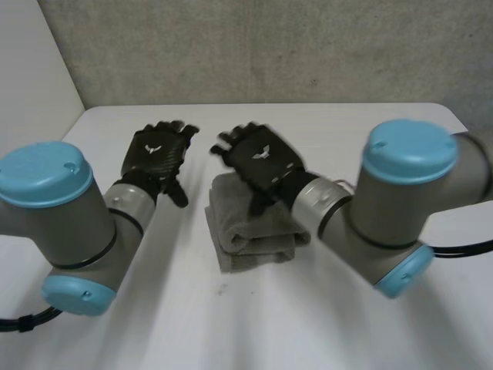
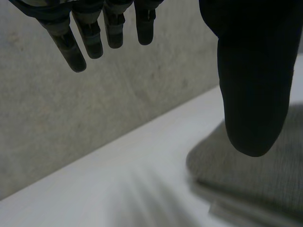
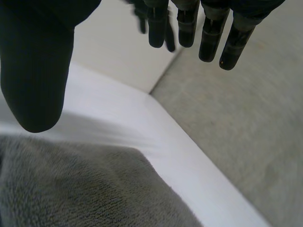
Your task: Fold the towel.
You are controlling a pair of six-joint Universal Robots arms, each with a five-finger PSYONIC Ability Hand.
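White desk (image 1: 347, 131) against a grey wall, a grey towel (image 1: 246, 231) folded thick at its centre. Left hand (image 1: 156, 154) hovers at the towel's ten o'clock, right hand (image 1: 260, 158) over its twelve, both with fingers straight, holding nothing. Towel looks soft, light, limp; best pinched at a corner, through all layers. Right hand hides its far edge.

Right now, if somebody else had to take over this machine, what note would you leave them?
Left hand: open, fingers straight, holding nothing, beside the towel's left side.
Right hand: open, holding nothing, over the towel's far end.
Towel: grey, lying in a compact layered stack mid-table.
Done: the towel looks folded into several layers.
Left: probably only a check on whether one more fold or some tidying is wanted, then drawing the arms back.
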